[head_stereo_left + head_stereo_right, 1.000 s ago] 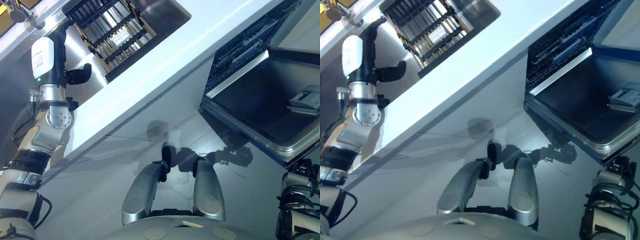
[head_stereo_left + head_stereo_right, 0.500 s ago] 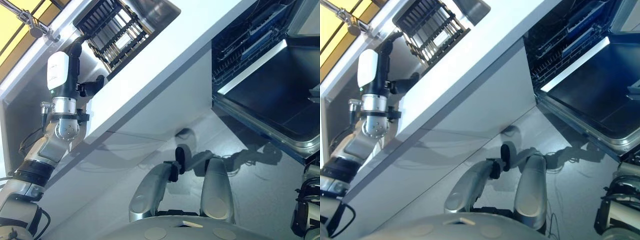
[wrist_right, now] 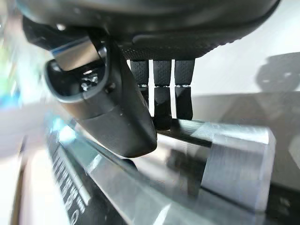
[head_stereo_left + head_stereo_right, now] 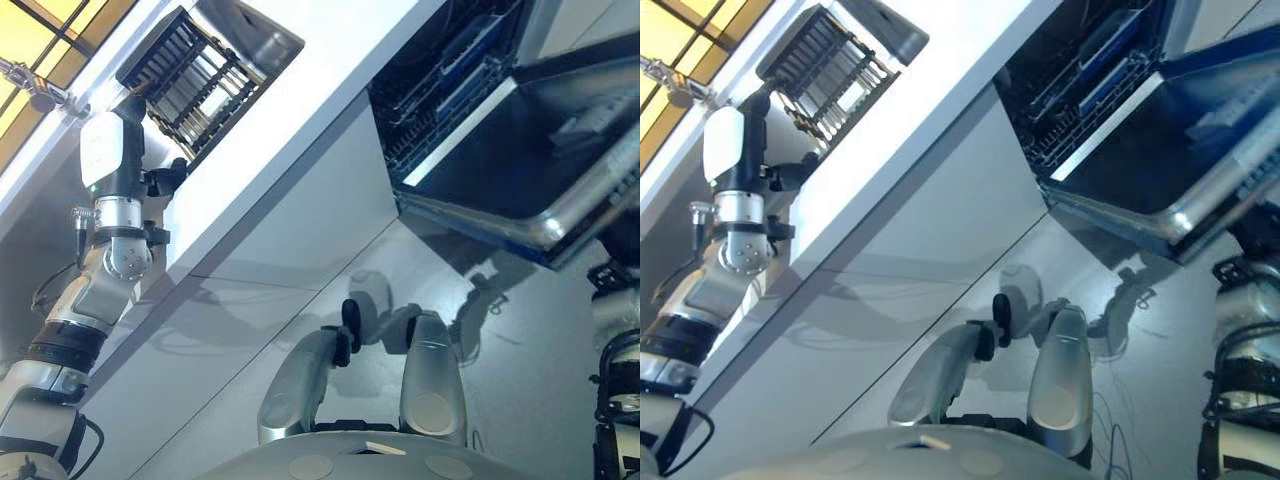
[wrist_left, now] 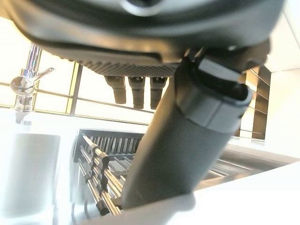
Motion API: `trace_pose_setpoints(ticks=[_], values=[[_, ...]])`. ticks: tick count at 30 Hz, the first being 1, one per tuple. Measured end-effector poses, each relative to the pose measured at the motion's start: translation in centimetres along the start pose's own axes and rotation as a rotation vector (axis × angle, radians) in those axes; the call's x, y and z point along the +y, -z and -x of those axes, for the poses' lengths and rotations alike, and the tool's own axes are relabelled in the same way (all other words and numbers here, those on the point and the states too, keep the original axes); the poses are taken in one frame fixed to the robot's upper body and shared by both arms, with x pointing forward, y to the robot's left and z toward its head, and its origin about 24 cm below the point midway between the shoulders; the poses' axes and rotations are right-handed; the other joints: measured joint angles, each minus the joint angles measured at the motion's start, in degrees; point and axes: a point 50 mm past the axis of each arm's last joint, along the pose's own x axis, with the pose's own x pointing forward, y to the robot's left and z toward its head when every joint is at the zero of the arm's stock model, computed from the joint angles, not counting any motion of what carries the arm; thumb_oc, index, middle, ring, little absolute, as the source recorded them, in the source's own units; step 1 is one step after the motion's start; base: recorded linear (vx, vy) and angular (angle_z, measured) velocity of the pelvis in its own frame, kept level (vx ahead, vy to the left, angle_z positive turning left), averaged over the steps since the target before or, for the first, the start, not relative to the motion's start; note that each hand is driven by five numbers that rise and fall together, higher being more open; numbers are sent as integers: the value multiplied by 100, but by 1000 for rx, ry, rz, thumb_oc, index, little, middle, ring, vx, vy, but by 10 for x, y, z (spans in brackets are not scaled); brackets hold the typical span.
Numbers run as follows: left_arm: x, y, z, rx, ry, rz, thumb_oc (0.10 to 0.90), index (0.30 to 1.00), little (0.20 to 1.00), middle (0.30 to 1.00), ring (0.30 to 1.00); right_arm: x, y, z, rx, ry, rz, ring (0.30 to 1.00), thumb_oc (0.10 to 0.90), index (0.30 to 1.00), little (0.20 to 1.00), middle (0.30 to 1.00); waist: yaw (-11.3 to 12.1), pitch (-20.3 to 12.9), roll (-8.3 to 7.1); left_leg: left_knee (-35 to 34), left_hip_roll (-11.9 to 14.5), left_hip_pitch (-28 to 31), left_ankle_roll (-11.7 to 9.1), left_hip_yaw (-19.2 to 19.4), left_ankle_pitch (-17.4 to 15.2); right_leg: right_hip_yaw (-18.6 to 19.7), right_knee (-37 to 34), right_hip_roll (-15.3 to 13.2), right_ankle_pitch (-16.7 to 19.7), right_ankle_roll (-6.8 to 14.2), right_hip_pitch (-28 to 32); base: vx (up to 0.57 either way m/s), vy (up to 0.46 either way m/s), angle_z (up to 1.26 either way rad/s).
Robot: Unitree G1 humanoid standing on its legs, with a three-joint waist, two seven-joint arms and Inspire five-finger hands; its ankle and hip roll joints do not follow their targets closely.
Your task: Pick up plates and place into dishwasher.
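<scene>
Two hands, neither holding a plate. Left hand (image 4: 112, 150) raised at the near edge of the table (image 4: 300, 90), just beside the dish rack (image 4: 185, 75); fingers (image 5: 137, 89) loose and released, thumb standing out toward the rack, nothing between them. Placed there, by the look of it, for a reach into the rack, the likeliest home for plates. Rack set down in the sink (image 4: 250, 40) toward the table's far edge, close to the tap (image 5: 28, 79); dark tines plain enough in the left wrist view, but no plate made out among them, so impossible to say where the plates are.

Dishwasher (image 4: 450, 80) under the table's right end, door (image 4: 520, 170) still partly open, wire basket showing inside; no plate seen there either. Door being swung shut by the right hand.

Right hand (image 3: 161, 89) low by the door, fingers closed over a shiny metal edge, gripping it. Would fit a load finished.
</scene>
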Motion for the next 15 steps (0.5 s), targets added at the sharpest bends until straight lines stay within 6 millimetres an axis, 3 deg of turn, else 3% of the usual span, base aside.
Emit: trace_pose_setpoints(ticks=[2,7,12,13,15], values=[[-1,2,0,9,9,-5,800,900,900,900,900,20,-8,-1,-23,-100,21,300,100,300,200,300,11,7,-15,32,45,56,-20,-14,-22,-84,-61,-7,25,-7,76,60,-4,-14],[-1,-3,-5,-16,43,9,800,900,900,900,900,96,-28,4,-77,-402,71,300,100,300,200,300,78,1,-81,157,88,111,-25,-120,-116,-382,-227,-28,62,-19,346,90,-12,9],[0,-29,-18,-116,59,54,800,900,900,900,900,169,-14,30,-46,-694,70,300,100,300,200,300,431,-67,-393,-154,38,313,21,-292,-35,-445,-463,55,110,52,709,97,-15,29],[1,-32,-21,-127,57,57,800,900,900,900,900,179,-14,34,-44,-728,66,300,100,300,200,300,466,-80,-425,-208,-12,330,33,-375,-2,-284,-465,89,110,54,728,108,-16,59],[3,-28,-23,-109,55,40,800,900,900,900,900,161,-3,31,-11,-662,107,300,100,300,200,300,429,-105,-546,-312,-95,434,54,-519,50,135,-514,198,103,56,808,123,-3,44]])
